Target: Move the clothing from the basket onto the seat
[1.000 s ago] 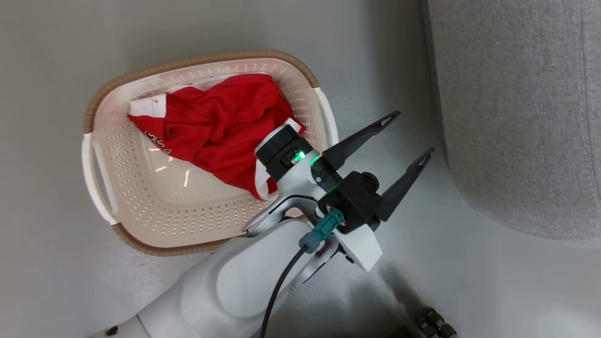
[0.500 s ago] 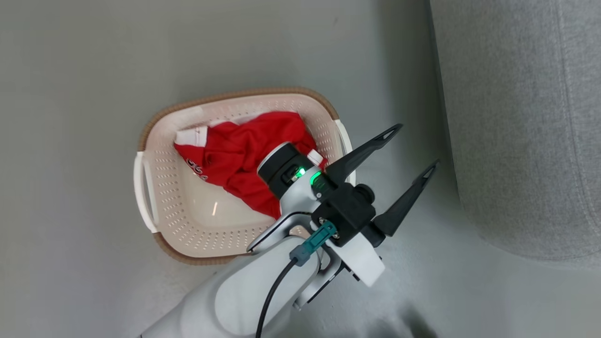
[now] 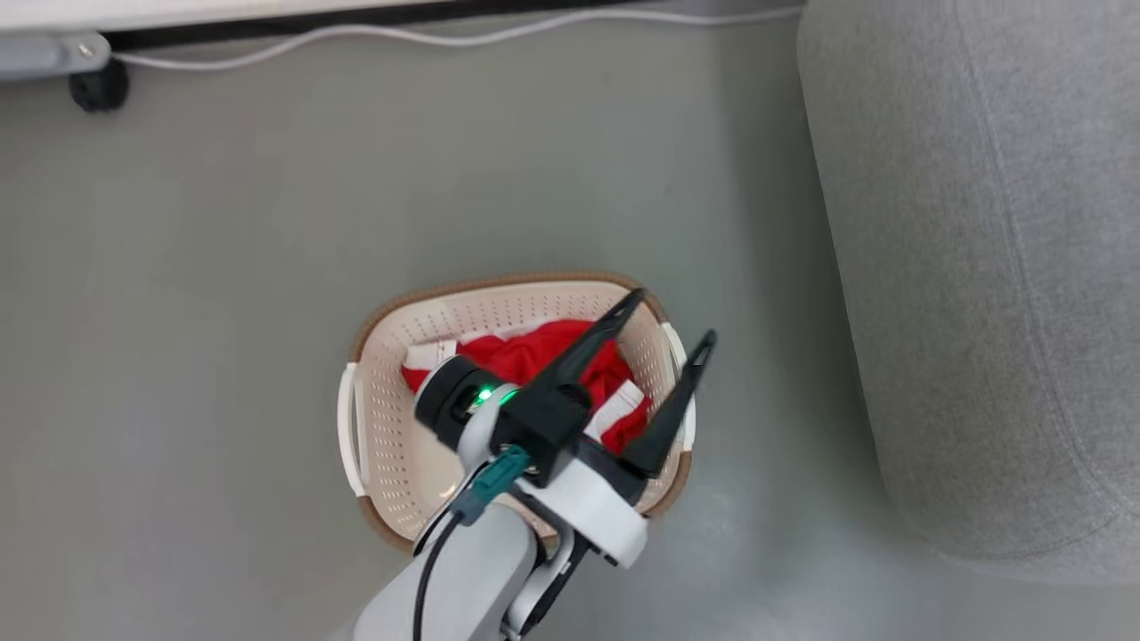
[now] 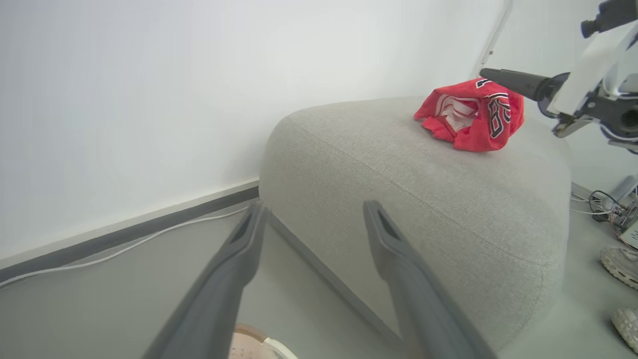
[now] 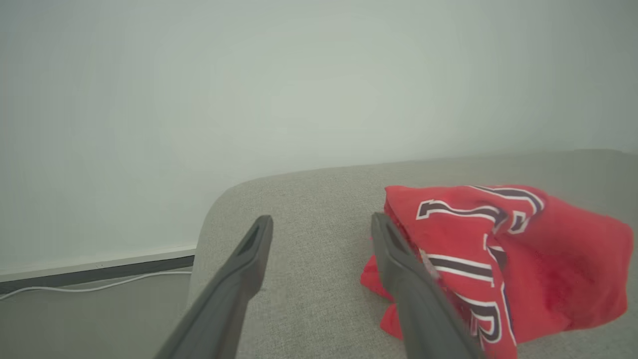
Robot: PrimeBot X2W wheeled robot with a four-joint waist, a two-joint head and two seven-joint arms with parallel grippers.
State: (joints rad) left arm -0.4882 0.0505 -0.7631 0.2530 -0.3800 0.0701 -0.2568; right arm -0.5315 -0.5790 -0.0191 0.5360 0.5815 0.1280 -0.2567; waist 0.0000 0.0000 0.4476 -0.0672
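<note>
You have the seat (image 3: 980,267) down the right side of the head view, with the basket (image 3: 385,418) on the floor (image 3: 267,267) at lower centre. One red jersey (image 5: 523,259) lies on the seat, at the lower right of the right wrist view. Another red garment (image 3: 534,356) sits in the basket. Your left gripper (image 3: 673,315) hovers above the basket, fingers spread and empty. Your right gripper (image 5: 321,222) is spread wide just beside the jersey, holding nothing.

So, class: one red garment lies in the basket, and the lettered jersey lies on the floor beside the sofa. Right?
No: the lettered jersey lies on the sofa, as the right wrist view shows. The red garment is in the basket.
</note>
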